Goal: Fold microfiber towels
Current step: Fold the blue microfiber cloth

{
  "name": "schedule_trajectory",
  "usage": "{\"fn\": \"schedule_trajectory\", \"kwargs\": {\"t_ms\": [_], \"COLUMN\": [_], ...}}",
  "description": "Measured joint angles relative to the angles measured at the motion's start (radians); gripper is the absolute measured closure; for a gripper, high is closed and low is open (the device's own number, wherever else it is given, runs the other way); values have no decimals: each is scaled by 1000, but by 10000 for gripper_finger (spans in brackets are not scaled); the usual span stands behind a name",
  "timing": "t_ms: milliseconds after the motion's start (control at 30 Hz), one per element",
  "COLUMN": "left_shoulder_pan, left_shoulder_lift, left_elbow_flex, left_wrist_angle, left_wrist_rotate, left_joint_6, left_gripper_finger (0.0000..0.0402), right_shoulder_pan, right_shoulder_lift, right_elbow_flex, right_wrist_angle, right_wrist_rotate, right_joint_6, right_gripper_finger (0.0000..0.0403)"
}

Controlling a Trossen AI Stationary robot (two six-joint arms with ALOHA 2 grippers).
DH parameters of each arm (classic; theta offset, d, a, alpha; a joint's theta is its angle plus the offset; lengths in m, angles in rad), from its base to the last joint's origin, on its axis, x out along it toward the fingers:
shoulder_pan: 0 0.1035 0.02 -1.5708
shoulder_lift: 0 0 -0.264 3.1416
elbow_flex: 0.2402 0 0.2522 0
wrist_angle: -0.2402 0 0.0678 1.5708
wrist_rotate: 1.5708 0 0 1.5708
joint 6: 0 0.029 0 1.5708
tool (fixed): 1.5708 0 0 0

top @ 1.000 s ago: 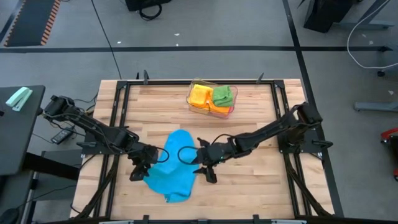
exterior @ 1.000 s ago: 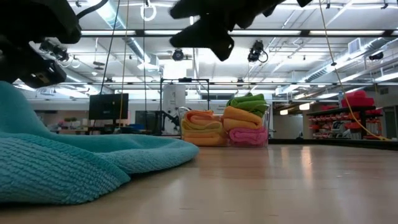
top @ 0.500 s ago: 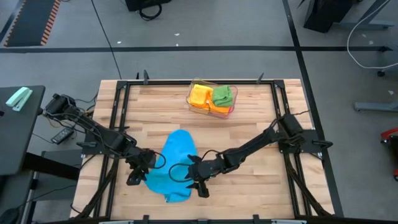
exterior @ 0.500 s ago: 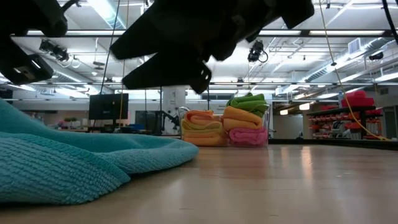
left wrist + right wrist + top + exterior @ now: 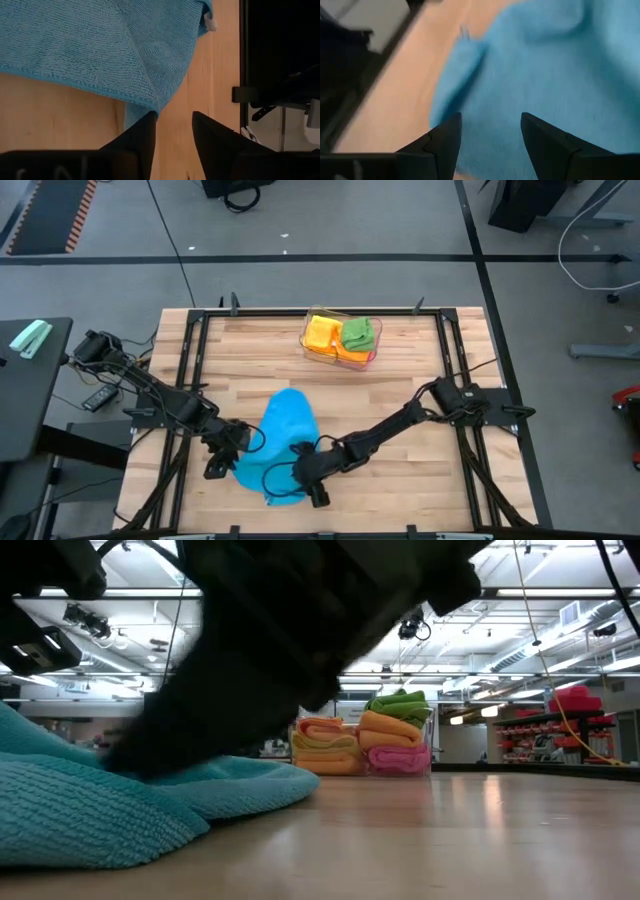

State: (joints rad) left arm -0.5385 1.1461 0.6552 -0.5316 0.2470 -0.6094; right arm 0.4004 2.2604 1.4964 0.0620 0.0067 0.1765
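No legible writing. One blue microfiber towel (image 5: 283,442) crumpled front-centre on table (image 5: 400,395); left gripper (image 5: 222,463) and right gripper (image 5: 312,480), both unclenched, at it. Folded towels (image 5: 342,336) in one tray (image 5: 316,355)

The near middle of the table (image 5: 420,480) is taken up by the blue towel (image 5: 285,440), with both arms crowded over its near edge. The far edge is blocked by a tray of folded towels (image 5: 341,340). Bare wood is left open to the right.
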Motion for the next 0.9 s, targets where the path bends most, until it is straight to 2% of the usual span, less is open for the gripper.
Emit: {"fn": "schedule_trajectory", "kwargs": {"t_ms": [267,433,533,700,800,900], "left_shoulder_pan": [1,3,2,0,-16,-37], "left_shoulder_lift": [0,0,0,0,3,36], "left_elbow_flex": [0,-1,-1,-1,-1,-1], "left_wrist_angle": [10,116,197,241,245,264], "left_wrist_rotate": [0,-4,-25,-105,-148,-161], "left_joint_6": [1,50,99,165,198,209], "left_gripper_finger": [263,266,270,273,271,274], "right_shoulder_pan": [24,18,-1,-19,-2,25], "right_shoulder_lift": [-63,-135,-189,-293,-324,-318], "right_elbow_flex": [8,4,1,2,-6,-23], "right_wrist_angle": [-409,-700,-808,-814,-709,-609], "right_wrist_rotate": [16,98,154,170,172,129], "right_joint_6": [40,15,12,74,64,22], "right_gripper_finger": [190,190,190,190,190,190]}}
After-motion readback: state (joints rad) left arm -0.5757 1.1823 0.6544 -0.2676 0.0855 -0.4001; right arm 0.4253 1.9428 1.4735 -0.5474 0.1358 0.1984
